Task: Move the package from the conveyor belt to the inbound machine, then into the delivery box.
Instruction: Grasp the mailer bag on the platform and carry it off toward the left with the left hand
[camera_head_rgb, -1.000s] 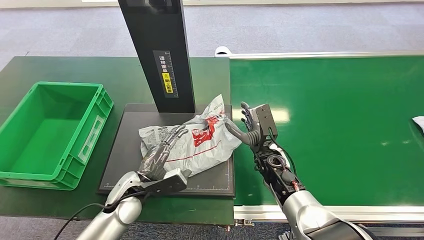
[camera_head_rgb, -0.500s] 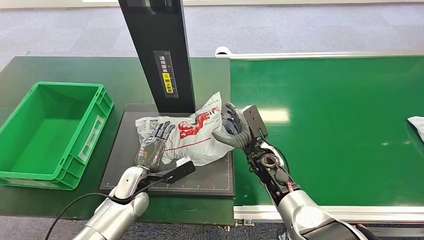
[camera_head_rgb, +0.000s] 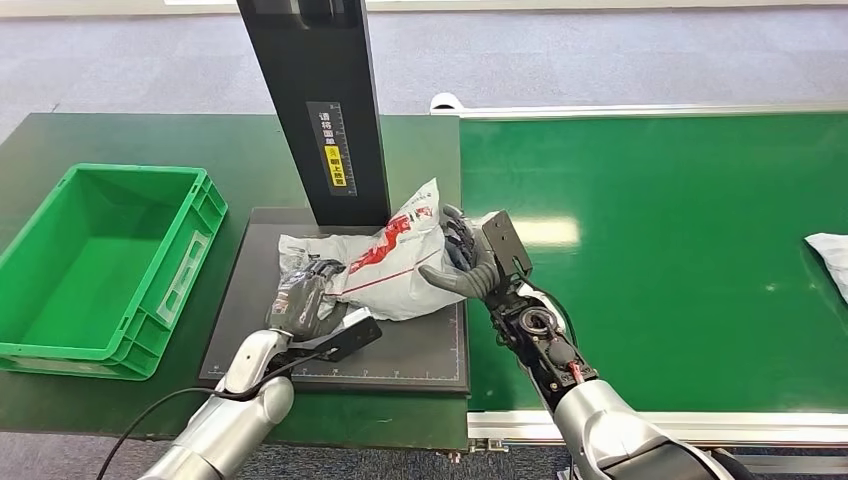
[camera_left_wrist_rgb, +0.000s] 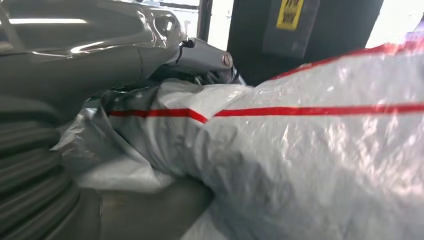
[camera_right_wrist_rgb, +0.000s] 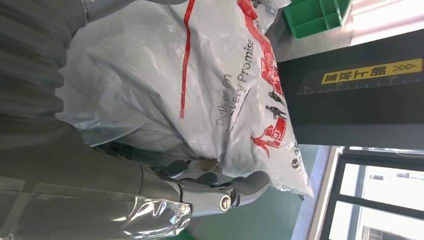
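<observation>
Both hands grip one crinkled grey package (camera_head_rgb: 385, 265), red print, on black scale plate (camera_head_rgb: 420, 350): left hand (camera_head_rgb: 300, 300) one end, right hand (camera_head_rgb: 465, 262) other. Right wrist view shows slogan text.

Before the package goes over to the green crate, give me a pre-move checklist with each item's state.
1. Left robot hand grips the package at its left end: ok.
2. Right robot hand holds the package's right end, thumb on the near face: ok.
3. Package off the black scanner platform: cannot tell; its right end is raised, its left end sits low.
4. Green crate is empty and open-topped: ok.
5. Package is free of the black scanner column: cannot tell; the bag's top corner sits right beside it.
</observation>
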